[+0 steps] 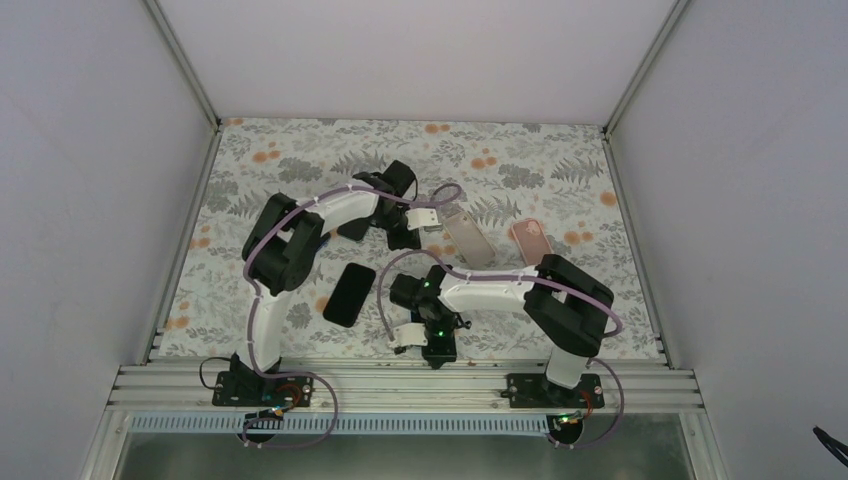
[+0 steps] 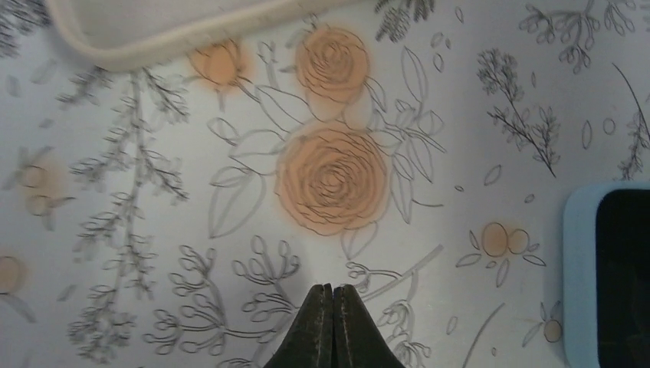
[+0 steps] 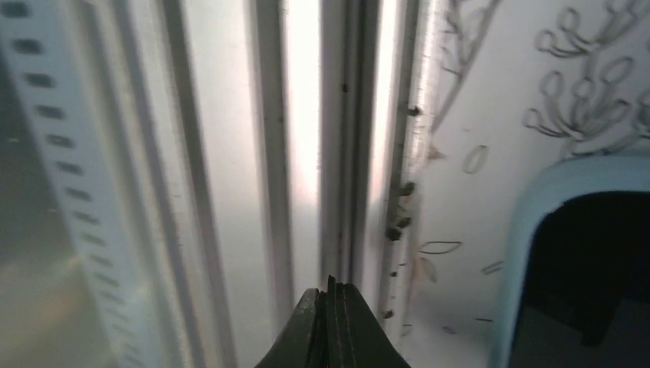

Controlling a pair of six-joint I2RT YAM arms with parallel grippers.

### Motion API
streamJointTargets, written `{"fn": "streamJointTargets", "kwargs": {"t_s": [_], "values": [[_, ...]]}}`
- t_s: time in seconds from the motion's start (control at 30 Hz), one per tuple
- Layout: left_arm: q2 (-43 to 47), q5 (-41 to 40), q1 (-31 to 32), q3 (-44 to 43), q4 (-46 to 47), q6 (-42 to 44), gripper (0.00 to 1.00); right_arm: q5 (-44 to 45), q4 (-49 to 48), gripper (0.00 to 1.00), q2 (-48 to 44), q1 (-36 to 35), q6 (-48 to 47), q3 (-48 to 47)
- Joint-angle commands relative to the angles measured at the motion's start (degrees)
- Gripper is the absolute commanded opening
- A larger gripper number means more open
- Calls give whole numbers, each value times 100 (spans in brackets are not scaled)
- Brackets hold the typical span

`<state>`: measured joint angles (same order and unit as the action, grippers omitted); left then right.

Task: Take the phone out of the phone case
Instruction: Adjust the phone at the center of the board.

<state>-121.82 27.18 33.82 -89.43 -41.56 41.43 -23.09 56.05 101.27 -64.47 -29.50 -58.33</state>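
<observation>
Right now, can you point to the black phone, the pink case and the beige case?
black phone [image 1: 350, 293], top view, its middle.
pink case [image 1: 530, 238], top view, its middle.
beige case [image 1: 467, 240], top view, its middle.

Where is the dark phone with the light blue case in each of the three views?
Top external: phone a little left of centre.
Left wrist: phone at the right edge, lower half.
Right wrist: phone in the lower right corner.
Shared landmark: the floral tablecloth under it.

Was a robotics lab cell: white panel walls [image 1: 90, 200] w/ alu corner posts [image 1: 185, 65], slotted alu rail [image 1: 400, 385] in front, floral cloth [image 1: 300, 150] underneath.
</observation>
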Motion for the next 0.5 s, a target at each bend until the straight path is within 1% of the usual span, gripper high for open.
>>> {"fn": "streamJointTargets", "kwargs": {"t_s": [0.0,0.13,0.23,0.47], "values": [[-87,-75,148,75,-395,177,2,620,-589,4,-34,21,132,196],[-178,-177,213,178,-537,248,2,941,-897,4,-112,110,220,279],[-194,-252,266,265,-572,287,2,1026,-989,4,-124,228,192,309],[-176,-204,404,492,-728,393,2,1017,-817,4,-313,691,-34,200]]}}
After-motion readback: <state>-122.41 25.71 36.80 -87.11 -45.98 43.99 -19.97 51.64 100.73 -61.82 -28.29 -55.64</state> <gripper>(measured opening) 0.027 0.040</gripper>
